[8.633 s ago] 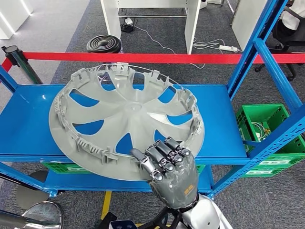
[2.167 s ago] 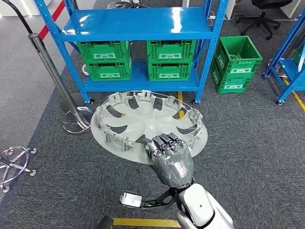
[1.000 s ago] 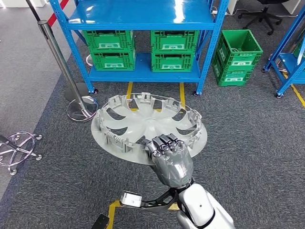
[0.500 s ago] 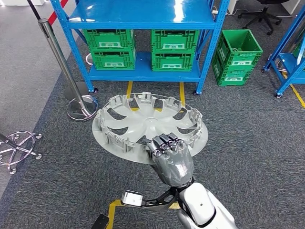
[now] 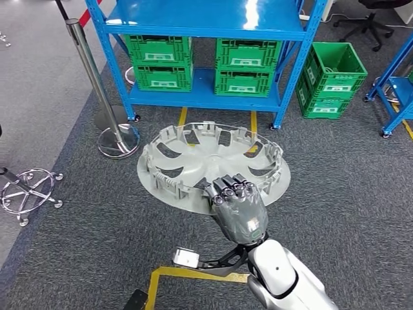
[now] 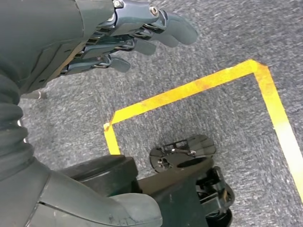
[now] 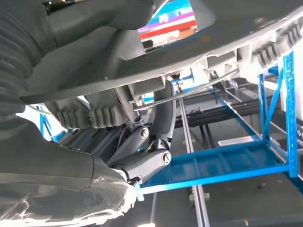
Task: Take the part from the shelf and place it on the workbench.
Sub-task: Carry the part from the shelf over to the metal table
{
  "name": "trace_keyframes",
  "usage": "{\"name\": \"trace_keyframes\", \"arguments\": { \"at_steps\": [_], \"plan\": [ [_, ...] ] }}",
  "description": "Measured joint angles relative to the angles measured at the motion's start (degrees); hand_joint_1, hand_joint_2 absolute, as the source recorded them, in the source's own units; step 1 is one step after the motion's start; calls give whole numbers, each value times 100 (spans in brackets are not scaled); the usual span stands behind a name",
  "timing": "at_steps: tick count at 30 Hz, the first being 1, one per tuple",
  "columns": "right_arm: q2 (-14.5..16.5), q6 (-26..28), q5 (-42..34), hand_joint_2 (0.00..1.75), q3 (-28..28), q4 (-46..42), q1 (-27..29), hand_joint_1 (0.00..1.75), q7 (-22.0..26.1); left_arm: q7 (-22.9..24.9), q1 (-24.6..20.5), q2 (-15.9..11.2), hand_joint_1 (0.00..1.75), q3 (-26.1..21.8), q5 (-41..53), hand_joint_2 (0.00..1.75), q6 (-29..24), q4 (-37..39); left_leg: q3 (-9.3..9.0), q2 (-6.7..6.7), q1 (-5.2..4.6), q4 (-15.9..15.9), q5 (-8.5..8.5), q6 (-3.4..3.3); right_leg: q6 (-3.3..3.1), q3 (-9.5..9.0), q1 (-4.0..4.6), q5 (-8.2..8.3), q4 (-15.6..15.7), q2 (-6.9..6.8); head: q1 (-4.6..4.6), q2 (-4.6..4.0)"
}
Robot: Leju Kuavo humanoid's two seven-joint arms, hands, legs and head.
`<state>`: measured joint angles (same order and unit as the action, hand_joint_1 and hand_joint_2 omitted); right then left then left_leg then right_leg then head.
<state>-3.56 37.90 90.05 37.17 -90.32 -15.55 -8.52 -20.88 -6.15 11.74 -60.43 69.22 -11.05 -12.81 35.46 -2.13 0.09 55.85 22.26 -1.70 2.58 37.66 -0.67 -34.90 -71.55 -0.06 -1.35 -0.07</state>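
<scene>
One grey wheel cover (image 5: pixel 213 165) is held at the frame's centre, gripped at its near rim by the right hand (image 5: pixel 237 208), above grey carpet. Carrying is judged under way; a workbench must next be reached. Curved spokes and rim clips are seen. The left hand (image 6: pixel 118 38) hangs empty, fingers loosely apart.

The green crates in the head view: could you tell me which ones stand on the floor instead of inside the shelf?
The stack of two green crates at the right. It stands on the grey carpet beside the blue shelf, open-topped, while the other crates sit on the shelf's lower level.
</scene>
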Motion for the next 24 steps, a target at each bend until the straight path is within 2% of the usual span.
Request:
{"name": "trace_keyframes", "arguments": {
  "at_steps": [1, 3, 4, 5, 7, 8, 9, 10, 12, 13, 14, 15, 16, 18, 19, 20, 21, 22, 23, 24],
  "plan": [
    [-13, 1, -1, 175, 19, 14, -8, 175, -22, 1, -1, 1, 0, 0, 9, 175, 5, 2, 8, -65, 12, 10, -11, 24, 8, -197, -19, 201, 364, 38, 0, 0],
    [-35, 4, -4, 175, 47, 35, -39, 175, -46, 4, -10, 2, 0, 0, 23, 175, 11, 4, 46, -193, 27, 51, -33, 89, 18, -615, -61, 478, 1153, 261, 1, 0],
    [-44, 5, -3, 175, 60, 42, -57, 175, -48, 4, -16, 2, 0, 0, 25, 175, 12, 4, 79, -247, 28, 72, -51, 129, 8, -733, -71, 528, 1373, 349, -1, 0],
    [-51, 7, -2, 175, 74, 49, -72, 175, -49, 7, -17, 2, 0, 0, 26, 175, 12, 5, 114, -295, 30, 86, -75, 169, -14, -771, -66, 519, 1439, 398, -4, 0],
    [-61, 8, 2, 175, 106, 63, -94, 175, -52, 11, -1, -2, 0, 0, 26, 175, 13, 6, 170, -377, 43, 96, -118, 242, -85, -764, -47, 548, 1410, 297, -7, 0],
    [-61, 9, 1, 175, 122, 68, -102, 175, -58, 13, 11, -2, 0, 0, 26, 175, 13, 7, 191, -342, 43, 120, -99, 269, -119, -757, -47, 563, 1402, 240, -10, 0],
    [-63, 9, -1, 175, 134, 71, -110, 175, -67, 14, 17, -3, 0, 0, 26, 175, 13, 8, 247, -238, 37, 241, -4, 295, -158, -750, -49, 578, 1403, 171, -30, 0],
    [-66, 9, -2, 175, 143, 73, -117, 175, -76, 14, 15, -3, 0, 0, 26, 175, 14, 8, 341, -103, 32, 462, 153, 316, -195, -741, -51, 592, 1407, 98, -51, 0],
    [-76, 9, -3, 175, 156, 79, -123, 175, -91, 14, 2, 1, 0, 0, 26, 175, 16, 9, 660, 126, 31, 1255, 596, 349, -242, -710, -22, 602, 1404, -57, -89, 0],
    [-82, 10, -3, 175, 162, 85, -125, 175, -95, 14, 0, 2, 0, 0, 26, 175, 17, 9, 790, 157, 35, 1605, 747, 353, -251, -697, -9, 605, 1403, -137, -89, 0],
    [-86, 11, -2, 175, 171, 91, -126, 175, -100, 18, 3, 2, 0, 0, 25, 175, 17, 9, 843, 173, 36, 1805, 809, 349, -255, -687, 4, 607, 1402, -218, -91, 0],
    [-88, 13, -3, 175, 180, 97, -128, 175, -107, 22, 10, 2, 0, 0, 24, 175, 17, 9, 770, 185, 33, 1753, 750, 333, -257, -684, 17, 607, 1401, -293, -91, 0],
    [-90, 14, -3, 175, 192, 101, -132, 175, -116, 26, 14, -1, 0, 0, 22, 175, 17, 9, 583, 221, 25, 1473, 603, 303, -258, -686, 31, 605, 1401, -364, -91, 0],
    [-91, 17, -4, 175, 217, 104, -149, 175, -133, 30, 8, -5, 0, 0, 20, 175, 17, 9, 112, 487, -44, 674, 339, 201, -251, -692, 69, 596, 1398, -492, -90, 0],
    [-93, 19, -4, 175, 226, 105, -160, 175, -140, 30, -3, -5, 0, 0, 20, 175, 17, 9, -37, 610, -81, 390, 284, 154, -241, -687, 90, 590, 1395, -550, -87, 0],
    [-95, 21, -4, 175, 235, 106, -172, 175, -146, 30, -10, -4, 0, 0, 19, 175, 17, 9, -101, 692, -116, 242, 282, 118, -226, -681, 105, 584, 1393, -610, -85, 0],
    [-97, 22, -3, 175, 242, 109, -187, 175, -152, 31, -10, -3, 0, 0, 17, 175, 17, 9, -98, 675, -136, 211, 298, 99, -209, -678, 118, 579, 1395, -674, -84, 0],
    [-99, 23, -3, 175, 253, 112, -207, 175, -159, 33, -2, -3, 0, 0, 15, 175, 17, 9, -90, 604, -130, 192, 283, 77, -187, -683, 121, 569, 1398, -739, -85, 0],
    [-101, 25, -4, 175, 265, 115, -230, 175, -172, 37, 11, -4, 0, 0, 11, 175, 17, 9, -88, 534, -119, 171, 266, 52, -158, -674, 114, 534, 1378, -708, -83, 0],
    [-103, 27, -5, 175, 277, 118, -248, 175, -188, 40, 17, -4, 0, 0, 7, 175, 17, 9, -89, 465, -101, 149, 247, 21, -130, -634, 100, 462, 1292, -584, -77, 0]
  ]
}}
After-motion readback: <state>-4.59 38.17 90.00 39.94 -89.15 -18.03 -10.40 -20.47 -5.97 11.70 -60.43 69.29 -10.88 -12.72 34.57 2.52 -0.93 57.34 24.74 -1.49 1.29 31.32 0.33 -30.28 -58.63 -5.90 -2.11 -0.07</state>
